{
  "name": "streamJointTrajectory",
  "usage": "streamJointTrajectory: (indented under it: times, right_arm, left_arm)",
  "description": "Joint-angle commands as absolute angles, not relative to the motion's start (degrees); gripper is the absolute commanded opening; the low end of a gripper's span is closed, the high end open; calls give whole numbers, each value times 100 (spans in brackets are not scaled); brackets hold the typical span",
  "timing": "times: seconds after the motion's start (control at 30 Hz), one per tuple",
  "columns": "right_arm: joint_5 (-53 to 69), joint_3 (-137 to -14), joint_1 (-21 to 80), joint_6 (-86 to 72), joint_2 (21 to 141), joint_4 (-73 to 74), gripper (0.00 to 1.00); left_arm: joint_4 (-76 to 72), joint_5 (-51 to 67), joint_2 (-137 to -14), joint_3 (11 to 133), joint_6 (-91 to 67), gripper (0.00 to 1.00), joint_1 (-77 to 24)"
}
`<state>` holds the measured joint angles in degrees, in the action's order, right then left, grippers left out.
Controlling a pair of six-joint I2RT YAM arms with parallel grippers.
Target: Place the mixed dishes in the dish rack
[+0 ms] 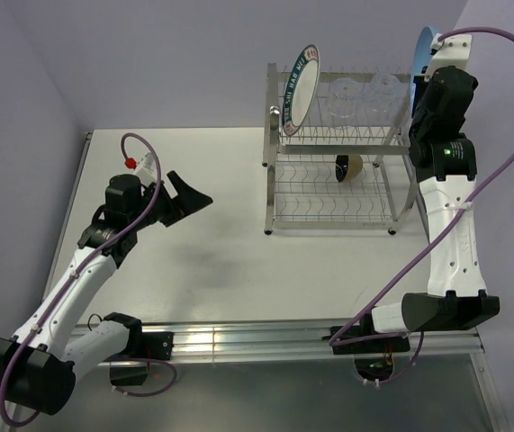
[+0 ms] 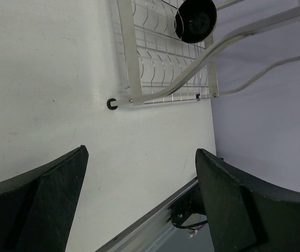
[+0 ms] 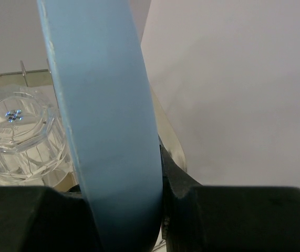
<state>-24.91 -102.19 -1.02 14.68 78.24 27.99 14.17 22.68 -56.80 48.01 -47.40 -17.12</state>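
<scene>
Since a plate will stand only on edge between the wires, the right gripper point(image 3: 128, 210) clamps the blue plate point(image 3: 102, 115) by its rim. It holds the plate upright at the right end of the rack's point(image 1: 272, 189) upper tier, toward the table's point(image 1: 193, 270) far right corner. Whether the plate touches the wires cannot be told.

- Plates, two: the blue one in grip, and the white plate point(image 1: 300, 88), slotted upright at the upper tier's left end.
- Glasses, two point(image 1: 345, 99) point(image 1: 384, 94): side by side on the upper tier between the plates, so the right end is the free slot.
- Bowl, one point(image 1: 349, 167): on the lower tier, tipped on its side.
- Rack, one: two tiers, towards the far edge, right of centre.
- Left gripper point(image 2: 139, 157): jaws spread wide and empty, over the table's left half and well apart from the rack, probably kept out of the way.

By this count four dishes are racked and the fifth awaits seating.
</scene>
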Motion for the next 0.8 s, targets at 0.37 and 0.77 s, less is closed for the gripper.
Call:
streamJointTrajectory:
  times: [0.37, 0.77]
  right_arm:
    - [-2276, -10406, -281, 1644, 8007, 2215, 0]
    - [-2110, -10117, -360, 1608, 8007, 2373, 0]
  left_arm:
    - [1099, 2408, -5827, 4737, -4553, 89, -1749]
    - [1090, 2461, -5853, 4720, -4474, 89, -1732]
